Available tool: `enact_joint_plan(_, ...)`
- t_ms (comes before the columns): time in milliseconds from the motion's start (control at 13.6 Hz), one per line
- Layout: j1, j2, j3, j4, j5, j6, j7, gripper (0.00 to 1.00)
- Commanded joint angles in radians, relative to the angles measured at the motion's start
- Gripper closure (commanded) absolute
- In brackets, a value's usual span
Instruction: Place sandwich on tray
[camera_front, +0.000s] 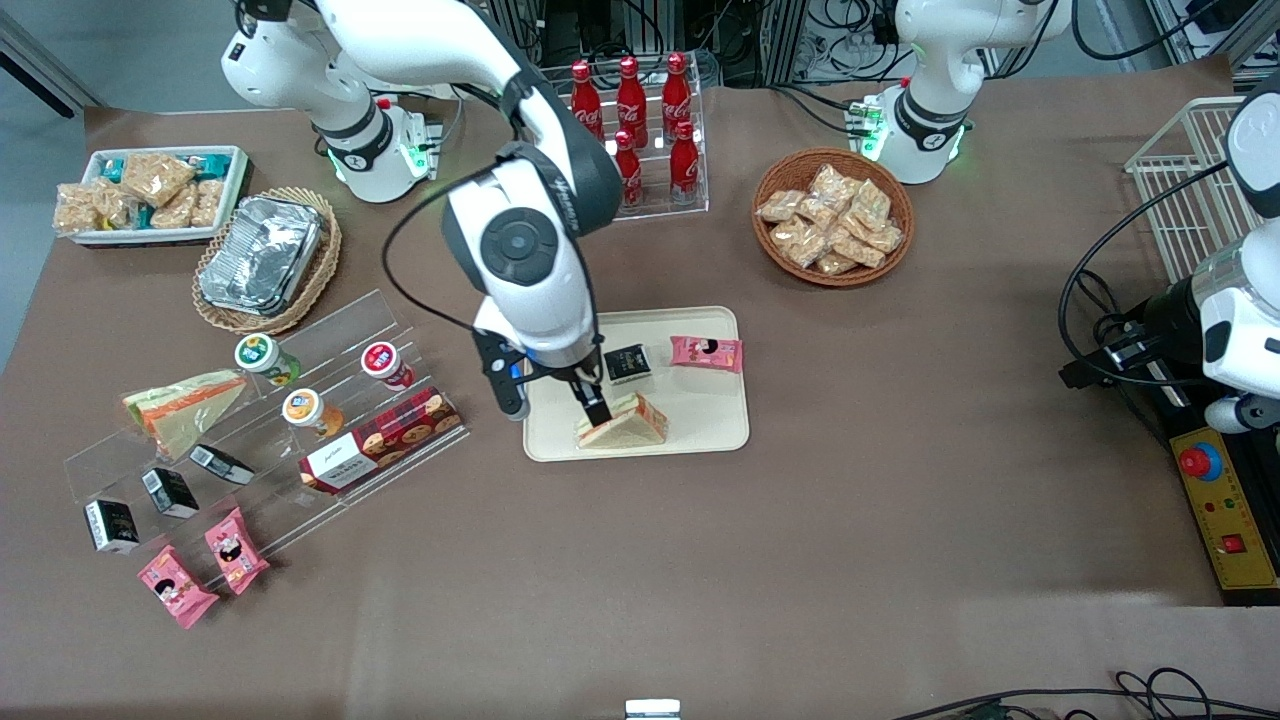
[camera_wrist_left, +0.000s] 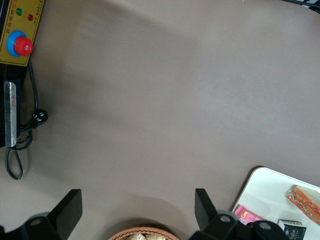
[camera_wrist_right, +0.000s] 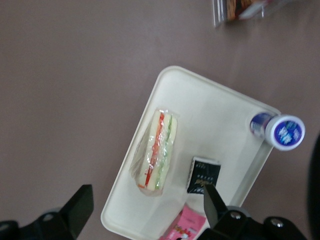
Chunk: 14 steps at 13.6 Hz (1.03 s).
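Note:
The sandwich (camera_front: 625, 423), a wrapped triangular wedge with a red and green filling edge, lies on the cream tray (camera_front: 700, 410), near the tray's edge closest to the front camera. In the right wrist view the sandwich (camera_wrist_right: 155, 152) rests on the tray (camera_wrist_right: 210, 115), clear of the fingers. My right gripper (camera_front: 555, 408) hangs above the tray's end toward the working arm, just beside the sandwich. The gripper (camera_wrist_right: 147, 210) is open and empty, with its fingers (camera_wrist_right: 80, 205) wide apart.
A small black pack (camera_front: 627, 364) and a pink snack pack (camera_front: 706, 352) also lie on the tray. A clear stepped stand (camera_front: 260, 430) toward the working arm's end holds a second wedge sandwich (camera_front: 185, 405), small bottles and boxes. A basket of snacks (camera_front: 832, 216) and cola bottles (camera_front: 640, 110) stand farther back.

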Motion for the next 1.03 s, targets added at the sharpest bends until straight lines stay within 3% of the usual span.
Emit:
enact_joint_plan(0,-0.054,-0.085,-0.006,-0.011,-0.022,-0.094,-0.233,0.02)
enact_joint_plan(367,-0.152,-0.195,-0.027,-0.026,-0.045,-0.173,-0.628,0.02)
enact_joint_plan(660,-0.319,-0.33,-0.003,-0.083,-0.058,-0.188,-0.994,0.02)
enact_joint_plan(807,-0.445,-0.373,0.063,-0.083,-0.064,-0.217,-1.133,0.02)
enact_joint_plan(953,-0.595,-0.417,0.208,-0.083,-0.168,-0.216,-1.188,0.02)
